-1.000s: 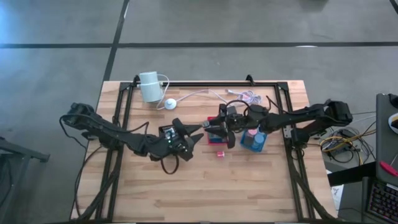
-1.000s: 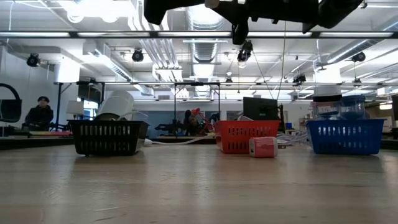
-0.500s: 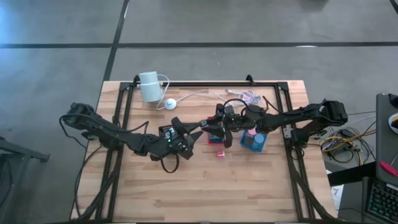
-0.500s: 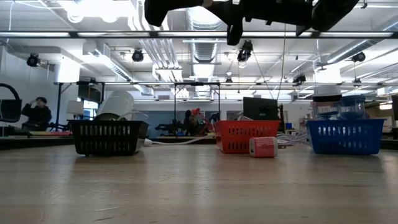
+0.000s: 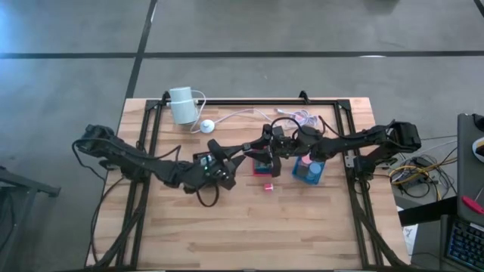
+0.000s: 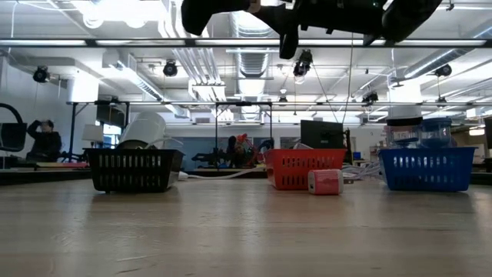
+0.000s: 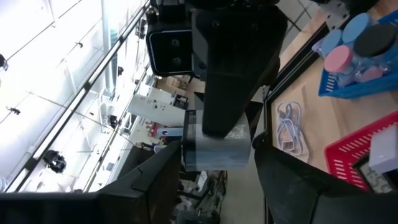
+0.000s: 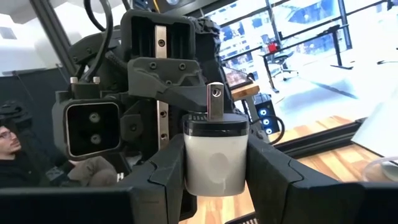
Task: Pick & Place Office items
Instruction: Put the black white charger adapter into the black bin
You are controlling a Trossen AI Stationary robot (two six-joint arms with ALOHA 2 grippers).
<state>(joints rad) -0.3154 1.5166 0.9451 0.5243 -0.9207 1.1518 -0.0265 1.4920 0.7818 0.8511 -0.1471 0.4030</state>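
A white block (image 8: 216,155) with a dark band and a metal tab at one end hangs in the air above the red tray (image 5: 262,169). My right gripper (image 8: 216,177) is shut on it, reaching in from the table's right. My left gripper (image 7: 217,183) faces it from the left, open, with a finger close on either side of the block (image 7: 214,152). In the high view the two grippers meet at mid table, left (image 5: 243,154) and right (image 5: 260,153). A pink block (image 5: 267,186) rests on the table in front of the red tray. My right gripper pinches the white block's two opposite sides (image 8: 190,163) between its two fingers. The fingers lie about level, coming from the table's right. The block is lifted clear, its tabbed end toward my left gripper. Whether my left gripper touches the block I cannot tell.
A blue tray (image 5: 308,174) with round discs stands right of the red one. A black tray (image 6: 133,169) stands to the left, under my left arm. A white cylinder device (image 5: 181,104) and its cable (image 5: 242,115) lie at the far edge. The near half of the table is bare wood.
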